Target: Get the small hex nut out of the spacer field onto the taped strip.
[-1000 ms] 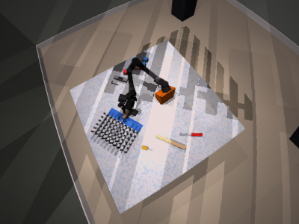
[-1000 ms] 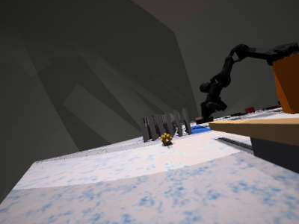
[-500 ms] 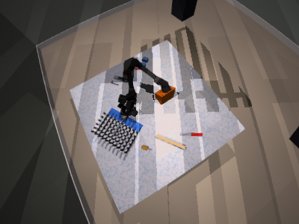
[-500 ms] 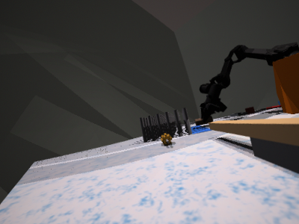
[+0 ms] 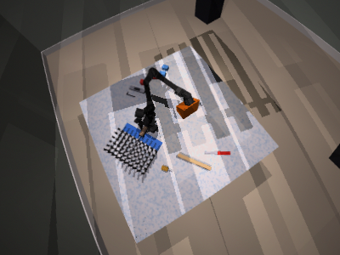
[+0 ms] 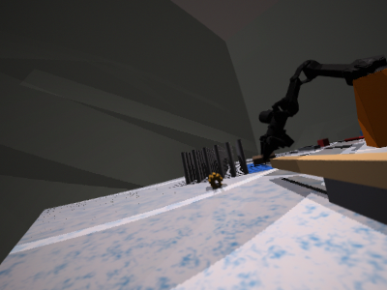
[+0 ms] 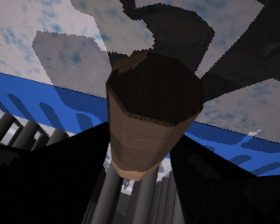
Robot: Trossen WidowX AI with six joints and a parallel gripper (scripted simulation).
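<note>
My gripper [image 5: 144, 128] [image 6: 270, 154] [image 7: 140, 132] is shut on a tool with a brown wooden handle [image 5: 143, 133] [image 7: 150, 118]. It holds the tool roughly level over the blue taped strip [image 5: 150, 138] [image 6: 258, 167] [image 7: 50, 106], right at the near edge of the field of dark standing spacers [image 5: 129, 150] [image 6: 213, 161] [image 7: 21, 137]. The handle fills the middle of the wrist view and hides the tool's far end. The spacers stand upright in rows. I cannot see the hex nut among them in any view.
A small brass-coloured piece [image 5: 165, 168] [image 6: 215, 179] lies on the mat beside the spacer field. A wooden stick [image 5: 194, 161] [image 6: 334, 166] and a red-handled tool [image 5: 218, 153] lie to the right. The arm stands on an orange block, with blue blocks [image 5: 165, 68] behind.
</note>
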